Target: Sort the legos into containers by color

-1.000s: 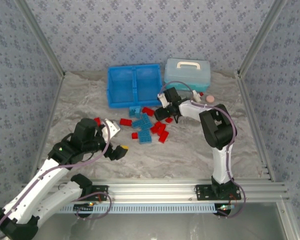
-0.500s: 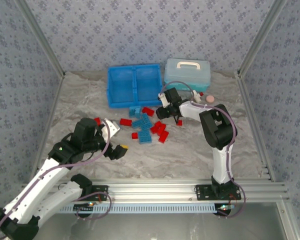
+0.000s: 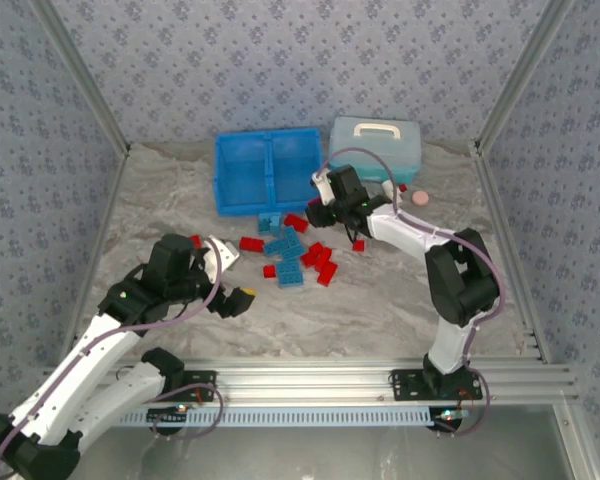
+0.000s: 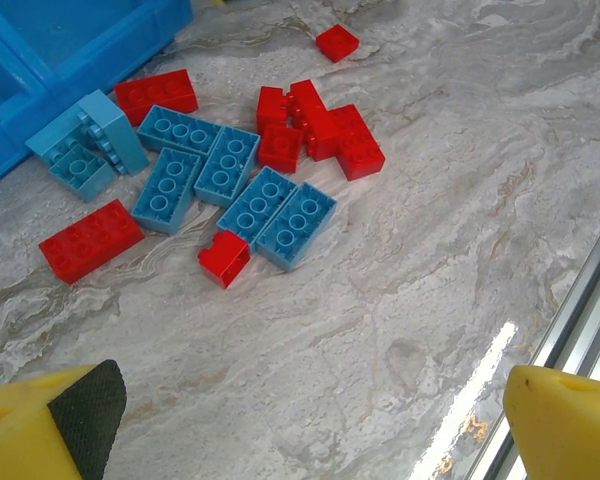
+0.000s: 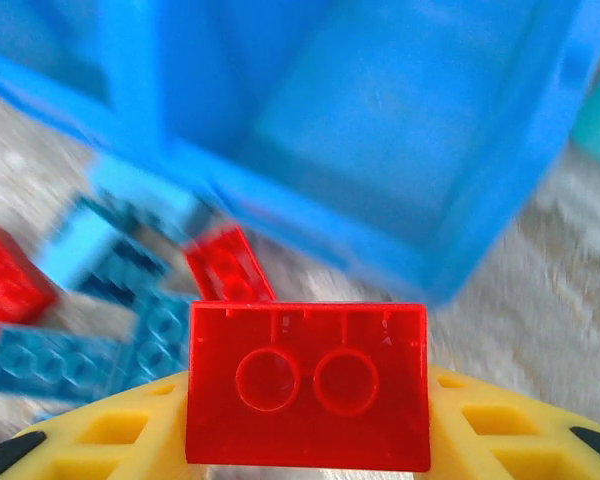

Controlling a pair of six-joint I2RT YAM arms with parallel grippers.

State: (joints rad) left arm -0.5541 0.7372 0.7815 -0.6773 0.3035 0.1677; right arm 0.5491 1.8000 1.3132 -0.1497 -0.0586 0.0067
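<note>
Right end effector point(image 3: 323, 203): grasping one red lego point(image 5: 307, 385), hovering just before the near wall of the blue tray point(image 3: 268, 170), right compartment side.
Left end effector point(image 3: 235, 277): hanging released above the bench point(image 3: 380, 300).
Other legos point(image 3: 298, 252), red and light blue: lying loose on the bench near the tray.

Legible markings: none.
Red lego point(image 5: 307, 385): small raised marks along the upper edge of its hollow face, too blurred to read. Blue tray point(image 5: 380, 120), loose legos point(image 4: 230, 170) and marbled tabletop point(image 4: 430, 260) bear no lettering that can be made out.
</note>
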